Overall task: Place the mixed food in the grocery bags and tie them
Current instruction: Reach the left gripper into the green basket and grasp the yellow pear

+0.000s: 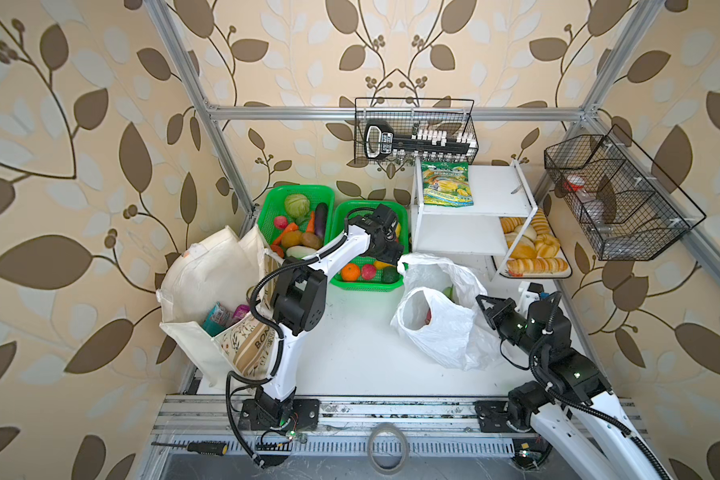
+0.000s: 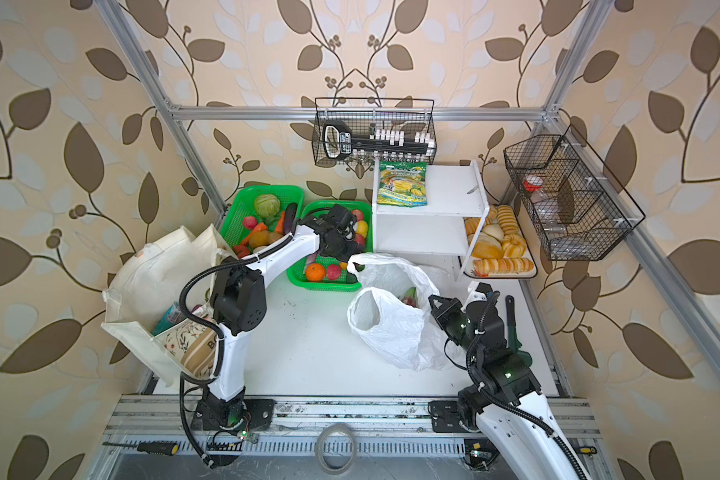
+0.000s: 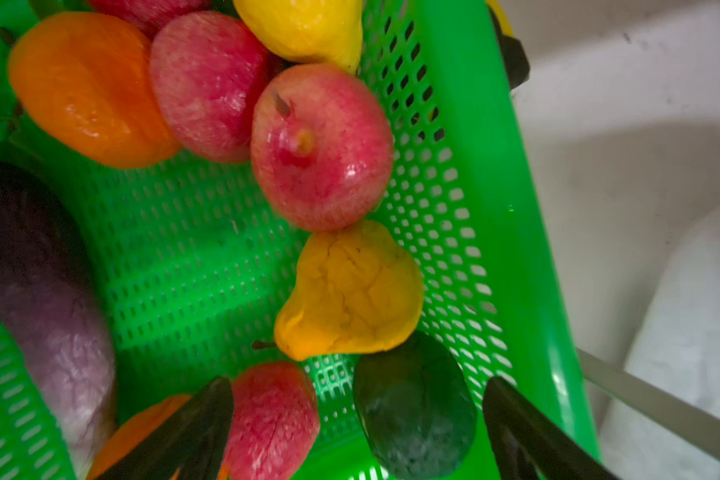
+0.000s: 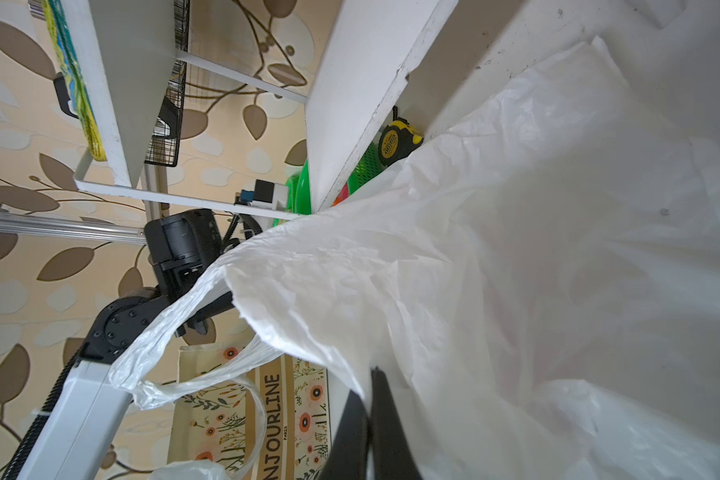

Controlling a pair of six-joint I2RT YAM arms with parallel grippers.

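My left gripper (image 3: pixel 358 415) hangs open low over a green mesh basket (image 3: pixel 454 124), a pink-red fruit and a dark green one between its fingers. Beyond them lie a yellow-orange pear-shaped fruit (image 3: pixel 350 291) and a red apple (image 3: pixel 321 145). In both top views its jaws are hidden under the wrist (image 1: pixel 385 237). The white plastic bag (image 1: pixel 445 328) stands open mid-table with a red fruit (image 1: pixel 428 318) inside. My right gripper (image 4: pixel 371 415) is shut on the bag's edge (image 1: pixel 485 305). The cream tote (image 1: pixel 208 282) at the left holds a blue pouch (image 1: pixel 215 318) and a purple packet (image 1: pixel 240 311).
A second green basket (image 1: pixel 275 199) of vegetables sits behind the tote. A white shelf (image 1: pixel 474 232) carries a green-yellow snack pouch (image 1: pixel 447 185), with a bread tray (image 1: pixel 533 253) beside it. Black wire baskets (image 1: pixel 416 133) hang on the frame. A purple eggplant (image 3: pixel 38 291) lies in the fruit basket.
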